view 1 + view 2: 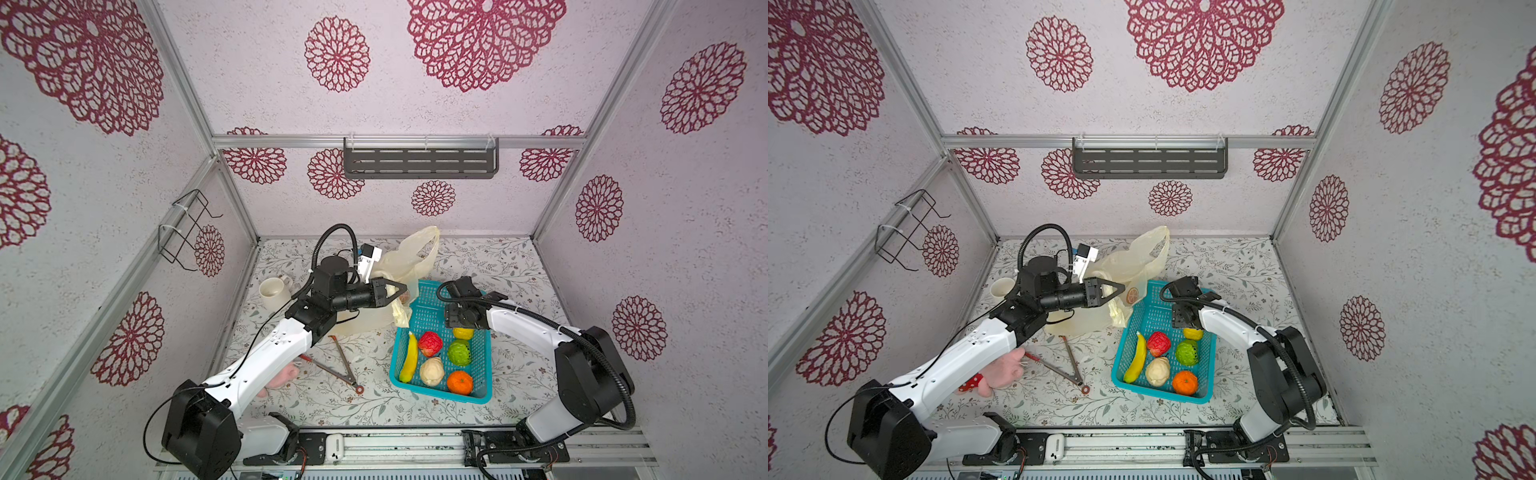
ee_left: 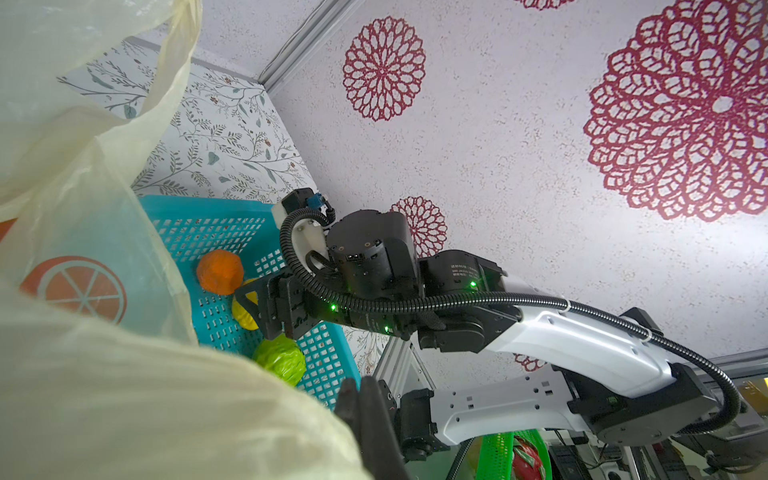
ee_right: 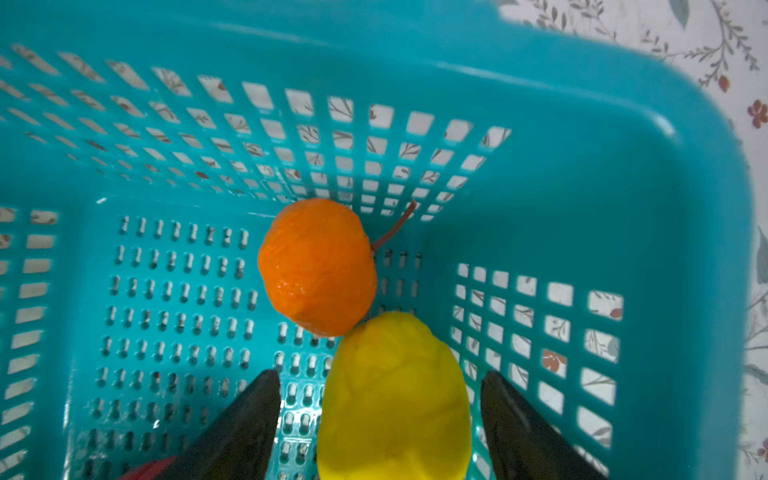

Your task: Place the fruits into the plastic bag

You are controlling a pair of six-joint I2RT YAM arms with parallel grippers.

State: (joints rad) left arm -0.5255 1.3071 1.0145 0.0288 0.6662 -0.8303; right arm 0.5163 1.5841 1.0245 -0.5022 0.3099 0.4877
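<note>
On the table we see two containers. The larger, the bag, slumps just left of the basket's far end. The left gripper is closed on a fold of it, beside a printed orange slice. What lies inside the bag we cannot tell.

The basket holds every one of the fruits we can count, seven in all:
- one banana along the left wall
- one pear
- one red ball
- one green ball
- one tangerine in the near right corner
- one lemon by the right wall
- one stemmed orange fruit, seen in the wrist views and touching the lemon

The right gripper hangs inside the basket. Its jaws stand wide apart on either side of the lemon, with a gap on each side, and grip nothing.

Outside the containers lie one plush, one pair of tongs and one mug.
</note>
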